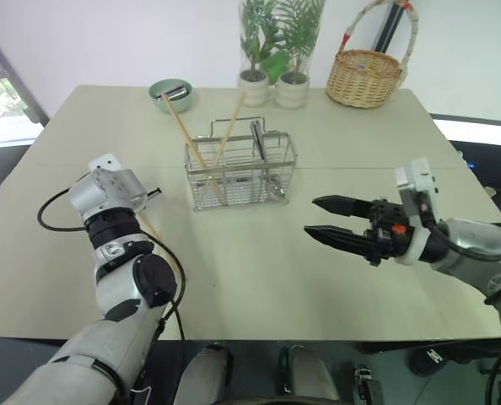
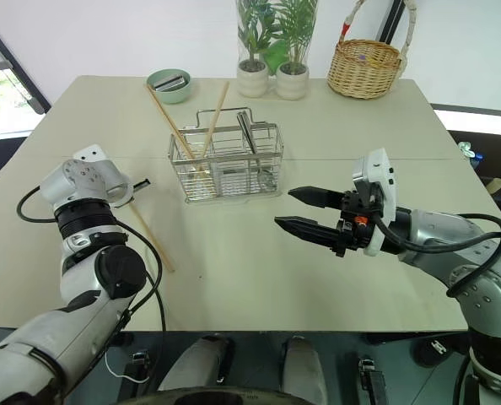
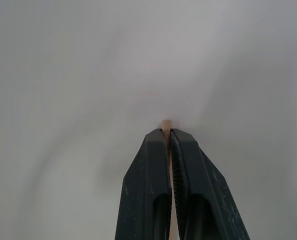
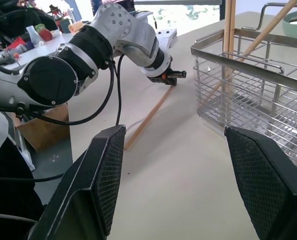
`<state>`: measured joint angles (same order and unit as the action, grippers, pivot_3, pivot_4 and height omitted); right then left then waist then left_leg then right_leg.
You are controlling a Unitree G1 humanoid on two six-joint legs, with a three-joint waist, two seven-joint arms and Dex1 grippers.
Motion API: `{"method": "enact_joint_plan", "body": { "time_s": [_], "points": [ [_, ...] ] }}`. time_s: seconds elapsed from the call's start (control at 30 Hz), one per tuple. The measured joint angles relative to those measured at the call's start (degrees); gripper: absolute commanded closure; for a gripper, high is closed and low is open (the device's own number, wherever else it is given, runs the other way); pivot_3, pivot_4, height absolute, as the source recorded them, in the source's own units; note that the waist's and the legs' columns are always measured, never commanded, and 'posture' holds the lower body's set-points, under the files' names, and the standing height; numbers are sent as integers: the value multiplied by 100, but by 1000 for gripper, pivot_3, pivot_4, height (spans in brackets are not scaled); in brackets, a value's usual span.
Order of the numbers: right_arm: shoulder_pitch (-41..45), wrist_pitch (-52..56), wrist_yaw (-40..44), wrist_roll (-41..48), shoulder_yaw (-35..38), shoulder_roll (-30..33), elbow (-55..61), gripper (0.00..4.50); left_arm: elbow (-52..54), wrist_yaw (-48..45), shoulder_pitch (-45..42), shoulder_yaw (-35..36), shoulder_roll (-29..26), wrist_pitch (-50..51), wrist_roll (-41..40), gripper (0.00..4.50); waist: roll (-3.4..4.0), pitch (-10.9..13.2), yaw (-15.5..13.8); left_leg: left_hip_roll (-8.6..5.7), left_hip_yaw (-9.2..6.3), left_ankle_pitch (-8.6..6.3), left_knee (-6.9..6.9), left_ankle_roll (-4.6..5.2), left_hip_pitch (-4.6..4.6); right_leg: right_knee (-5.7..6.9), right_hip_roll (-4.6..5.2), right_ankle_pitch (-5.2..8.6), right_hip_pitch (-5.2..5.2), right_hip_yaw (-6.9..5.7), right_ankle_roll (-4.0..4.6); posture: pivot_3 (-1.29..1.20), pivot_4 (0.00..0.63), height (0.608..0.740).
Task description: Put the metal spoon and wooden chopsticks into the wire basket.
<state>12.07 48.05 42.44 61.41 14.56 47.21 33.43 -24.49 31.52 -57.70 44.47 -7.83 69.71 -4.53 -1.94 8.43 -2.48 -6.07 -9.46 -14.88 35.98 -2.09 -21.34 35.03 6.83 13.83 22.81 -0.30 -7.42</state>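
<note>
The pale beige table (image 1: 259, 278) is carrying the wire basket (image 1: 242, 173) just beyond the right gripper (image 1: 311, 215). A wooden chopstick (image 2: 152, 239) is lying beside the left gripper (image 2: 141, 183). Farther off are sitting a green bowl (image 1: 170, 93), two potted plants (image 1: 272, 84) and a wicker basket (image 1: 364, 80).

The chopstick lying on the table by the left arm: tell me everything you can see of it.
The chopstick is a long, thin, straight stick of pale tan wood, plain and unmarked. It lies flat on the table, apart from the wire basket, running at a slant from under the left tool toward the table's near edge. That tool is shut on it near its far end: the left wrist view shows the wood pinched between the two black fingers, with its tip poking out just past them.
</note>
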Motion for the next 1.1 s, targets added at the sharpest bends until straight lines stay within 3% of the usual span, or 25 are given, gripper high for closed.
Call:
{"method": "enact_joint_plan", "body": {
  "time_s": [0.23,0.3,0.47,0.6,0.83,1.1],
  "points": [
    [87,-2,49,7,-4,11,-108,1230,-1,-373,110,-56,-278,-408,-231,4465,-12,7,17,3,-1,2,0,1,-5,1,-4,0,10,-1,1,0,150,700],
    [123,-2,102,0,-13,40,-126,1230,-152,-746,104,-233,-673,-1151,-275,4465,-21,13,44,8,5,6,-5,3,-9,3,-4,-2,24,-1,4,0,150,700],
    [226,0,177,-22,-37,101,-244,1230,-332,-2032,-406,-946,-2034,-4157,-219,4465,-35,20,16,10,10,10,-7,-13,-19,-6,0,-5,31,0,8,0,150,700],
    [319,1,189,-35,-69,101,-275,1230,-136,-2905,-985,-1099,-2434,-5281,-604,4465,-26,14,-47,-10,5,-11,7,24,-10,-19,15,-4,-1,0,6,0,150,700],
    [348,0,166,-50,-202,43,-275,1230,882,-4235,-1642,-1801,-2086,-5005,-1708,4465,-28,19,-70,-1,1,-15,9,34,-10,-30,4,-6,-5,-3,1,0,150,700],
    [119,-50,56,-59,-196,-11,-256,1230,1849,-5188,-1276,-2620,-1870,-4175,-2475,4465,-6,25,116,4,4,-13,8,35,-2,-13,-2,-6,-1,1,1,0,150,700]
  ]
}}
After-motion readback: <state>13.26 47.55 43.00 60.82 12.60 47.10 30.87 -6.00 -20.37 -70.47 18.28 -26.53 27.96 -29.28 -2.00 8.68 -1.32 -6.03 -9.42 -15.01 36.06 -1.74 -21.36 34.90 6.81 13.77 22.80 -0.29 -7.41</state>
